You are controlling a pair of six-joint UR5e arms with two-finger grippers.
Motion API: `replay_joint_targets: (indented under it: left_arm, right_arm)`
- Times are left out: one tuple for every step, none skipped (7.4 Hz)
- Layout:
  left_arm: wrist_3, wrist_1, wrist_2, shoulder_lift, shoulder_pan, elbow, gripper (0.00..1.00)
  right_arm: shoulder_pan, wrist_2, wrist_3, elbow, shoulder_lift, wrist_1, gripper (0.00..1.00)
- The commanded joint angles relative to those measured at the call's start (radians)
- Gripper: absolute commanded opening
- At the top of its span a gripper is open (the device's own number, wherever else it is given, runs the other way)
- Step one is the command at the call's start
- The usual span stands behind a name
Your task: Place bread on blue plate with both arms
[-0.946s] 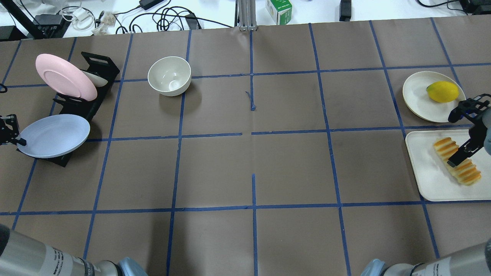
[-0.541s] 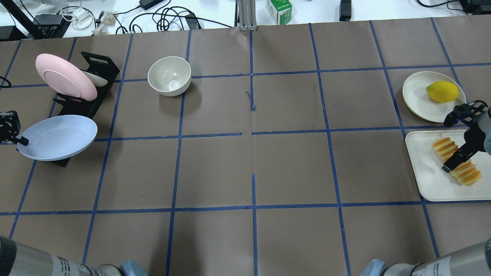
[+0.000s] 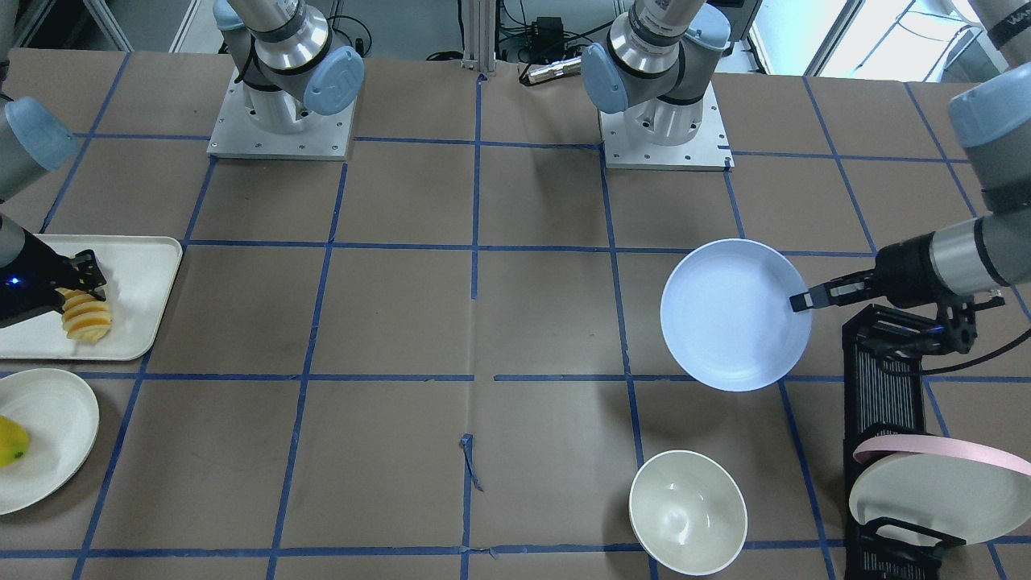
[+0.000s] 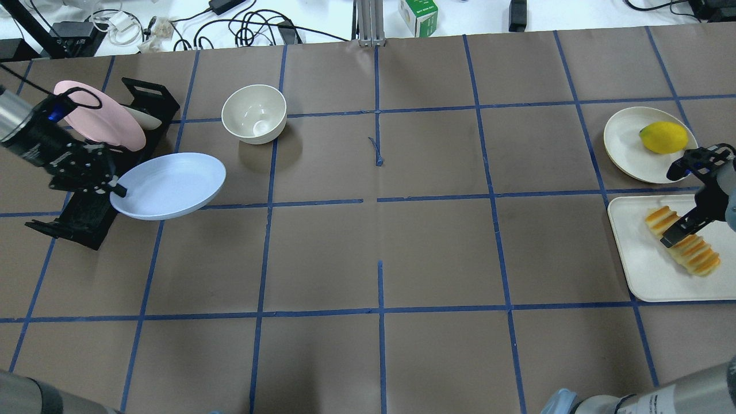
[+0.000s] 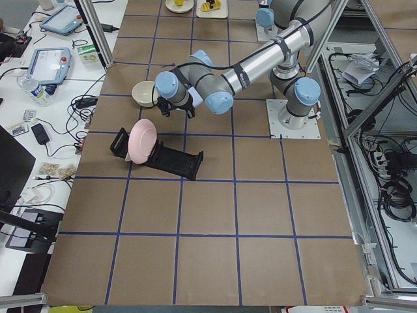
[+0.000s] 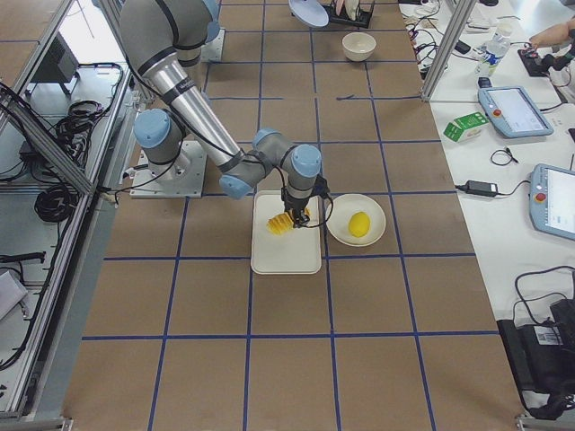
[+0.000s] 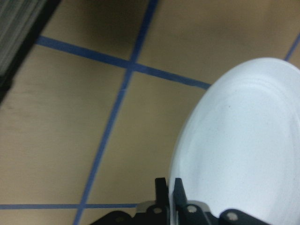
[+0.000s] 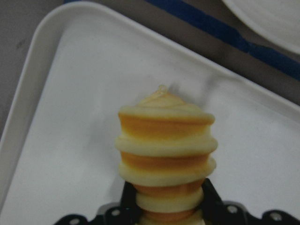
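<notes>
bread [image 4: 698,257] | right jaws closing on its middle | left jaws pinching blue plate [image 4: 169,185] rim

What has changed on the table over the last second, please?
The left gripper, jaws shut on the rim of the blue plate, carried it from over the black rack toward the table's middle, nearer the bowl. The right gripper began closing on the bread at the white tray; pink plate and lemon stayed put.

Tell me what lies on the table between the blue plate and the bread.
Nothing: the overhead view shows only bare brown paper with blue tape lines between the blue plate and the bread.
</notes>
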Motion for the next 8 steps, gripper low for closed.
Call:
replay_joint_targets:
  left_arm:
    - [-0.176,0.117,-0.038,0.037,-0.201,-0.015,0.0]
    - [-0.321,0.285,-0.036,0.004,-0.3,-0.066,0.0]
    - [-0.458,0.445,-0.037,-0.013,-0.401,-0.143,0.0]
    - [-0.567,0.651,-0.028,-0.027,-0.497,-0.235,0.0]
    - [-0.611,0.868,-0.022,-0.038,-0.553,-0.334,0.0]
    - [-0.61,1.002,-0.017,-0.055,-0.56,-0.404,0.0]
    - [-0.614,1.09,-0.023,-0.084,-0.564,-0.435,0.0]
    - [-0.616,1.183,-0.029,-0.108,-0.566,-0.432,0.0]
  right_arm:
    - [0.008,0.007,0.084,-0.036,-0.018,0.013,0.0]
    - [0.024,0.011,0.1,-0.048,-0.021,0.041,0.0]
    - [0.064,0.011,0.159,-0.063,-0.044,0.052,0.0]
    - [0.11,0.013,0.255,-0.089,-0.087,0.099,0.0]
    - [0.154,0.014,0.331,-0.112,-0.111,0.125,0.0]
    - [0.19,0.016,0.374,-0.128,-0.115,0.125,0.0]
    - [0.242,0.016,0.435,-0.134,-0.119,0.129,0.0]
    - [0.315,0.014,0.524,-0.14,-0.159,0.147,0.0]
